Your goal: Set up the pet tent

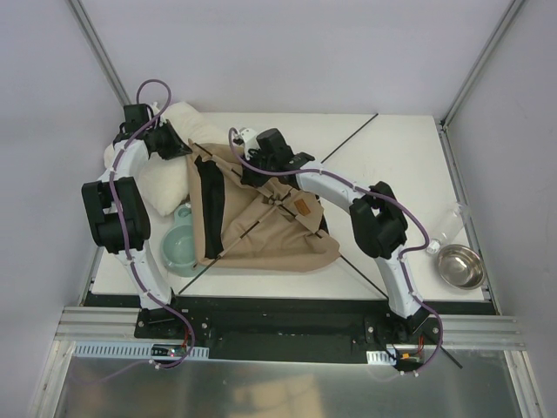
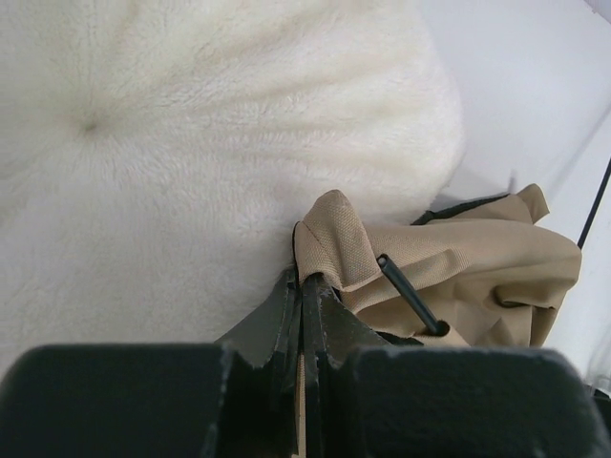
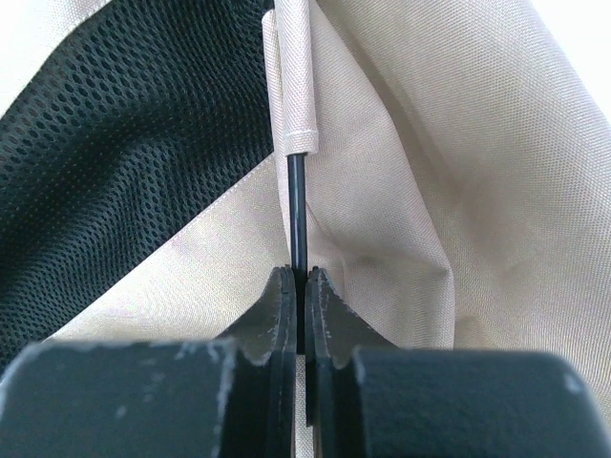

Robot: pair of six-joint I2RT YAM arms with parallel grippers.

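I see the pet tent [image 1: 261,222] lying crumpled and flat mid-table [image 1: 400,157], its far left corner against the white cushion [image 2: 191,143]. My left hand [image 2: 304,291] is closed on a fold of tan fabric at that corner. My right hand [image 3: 299,281] is clamped on a thin black pole [image 3: 298,205] just below where it enters the tent's sleeve.

Left arm [image 1: 146,266] and right arm [image 1: 332,185]: white link shells, black joint housings, purple cable [image 1: 154,82] routed externally. Left hand [image 2: 304,286] and right hand [image 3: 298,279]: black, scuffed, tapered fingers [image 3: 272,320].
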